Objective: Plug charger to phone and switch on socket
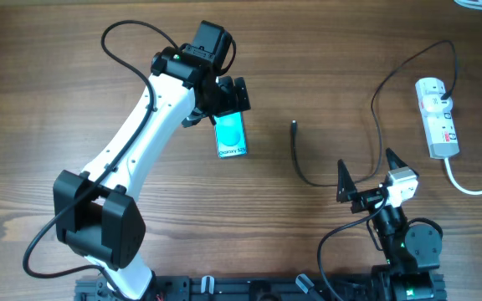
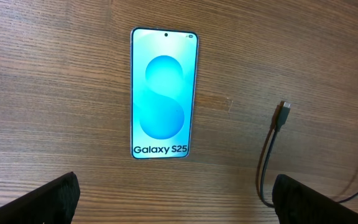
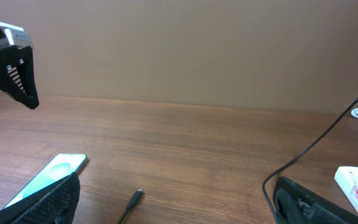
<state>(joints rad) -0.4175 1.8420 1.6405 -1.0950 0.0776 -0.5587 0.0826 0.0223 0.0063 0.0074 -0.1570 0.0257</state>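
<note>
Both grippers stand wide open and hold nothing. The left gripper [image 1: 220, 104] hovers above the far end of the phone [image 1: 232, 136], whose long axis in the overhead view runs 12 to 6 with the "Galaxy S25" end toward 6. The charger [image 1: 294, 142] lies with its plug end pointing to 12, at about 3 o'clock from the phone and about 10 o'clock from the right gripper [image 1: 366, 167], touching neither. With the socket [image 1: 436, 117] well apart at about 2 o'clock from the right gripper, I judge the right arm better placed for cable and switch.
</note>
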